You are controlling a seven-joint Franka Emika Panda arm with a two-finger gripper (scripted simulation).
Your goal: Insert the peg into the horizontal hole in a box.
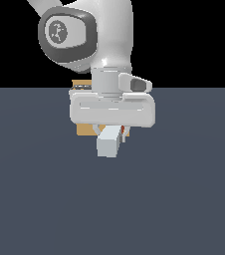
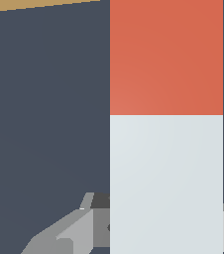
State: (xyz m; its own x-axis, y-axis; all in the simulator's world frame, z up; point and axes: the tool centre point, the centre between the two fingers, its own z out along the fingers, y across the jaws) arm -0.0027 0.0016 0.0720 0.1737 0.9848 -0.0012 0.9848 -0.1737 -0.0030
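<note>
The peg (image 1: 108, 145) points away from the exterior camera, its grey-white square end facing it and a sliver of red showing beside it. My gripper (image 1: 110, 135) is shut on the peg's white part. In the wrist view the peg (image 2: 166, 124) runs down the frame right of the middle, with its red-orange end toward the tan box (image 2: 39, 5), of which only an edge strip shows. A grey finger (image 2: 72, 233) appears on each side of the white part. In the exterior view the box (image 1: 86, 129) stands right behind my hand and is mostly covered. The hole is hidden.
A flat dark blue-grey floor (image 1: 184, 199) spreads all around. The arm's large white and grey links (image 1: 84, 35) rise above the hand and cover the box's top.
</note>
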